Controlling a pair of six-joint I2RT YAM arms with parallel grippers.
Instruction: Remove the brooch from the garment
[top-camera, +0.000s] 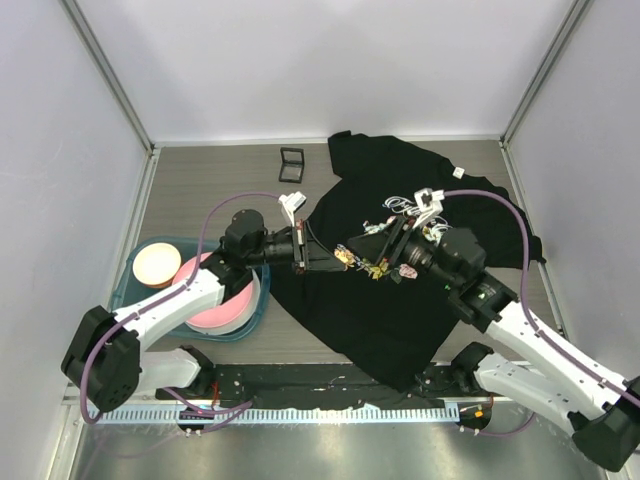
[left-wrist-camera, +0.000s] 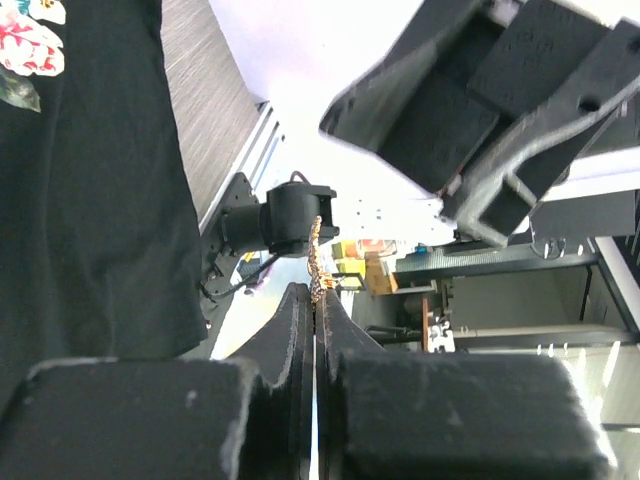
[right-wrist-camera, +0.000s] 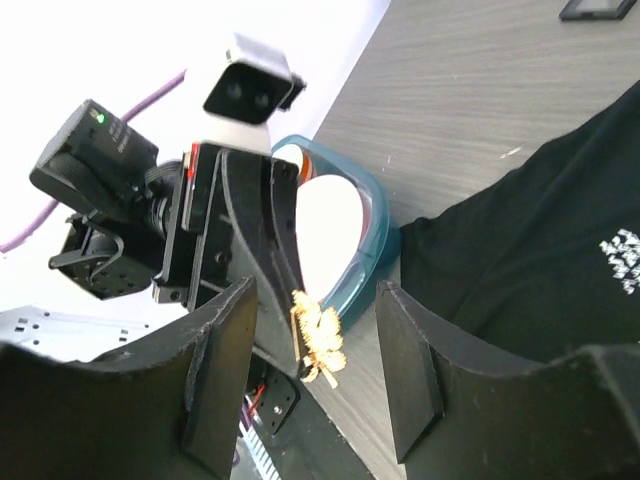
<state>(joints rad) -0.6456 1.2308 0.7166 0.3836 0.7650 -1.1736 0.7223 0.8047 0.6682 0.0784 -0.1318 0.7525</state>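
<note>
The garment (top-camera: 380, 320) lies spread flat on the table (top-camera: 200, 190), running from the centre toward 3 o'clock in the overhead view, rose print facing up. The brooch (right-wrist-camera: 320, 345), a small gold spray, is held up clear of the cloth, over the shirt's body at about 9 o'clock from the print. It is pinched at the very tips of the left gripper (left-wrist-camera: 315, 295), whose jaws are pressed together with only the gold piece between them. The right gripper (top-camera: 360, 245) faces it from 3 o'clock, almost tip to tip. Its fingers (right-wrist-camera: 225, 350) stand well apart, one on each side of the brooch, and touch nothing

The right arm crosses the chest of the shirt and hides much of the print. At 8 o'clock on the table sits a teal tray (right-wrist-camera: 372, 225) holding a pink plate (top-camera: 225, 315) and a peach disc (top-camera: 157, 263). The left arm reaches over the tray's 3 o'clock side and covers part of the plate. A small black square case (top-camera: 292, 165) lies at 11 o'clock from the shirt, near the cloth but apart from it
</note>
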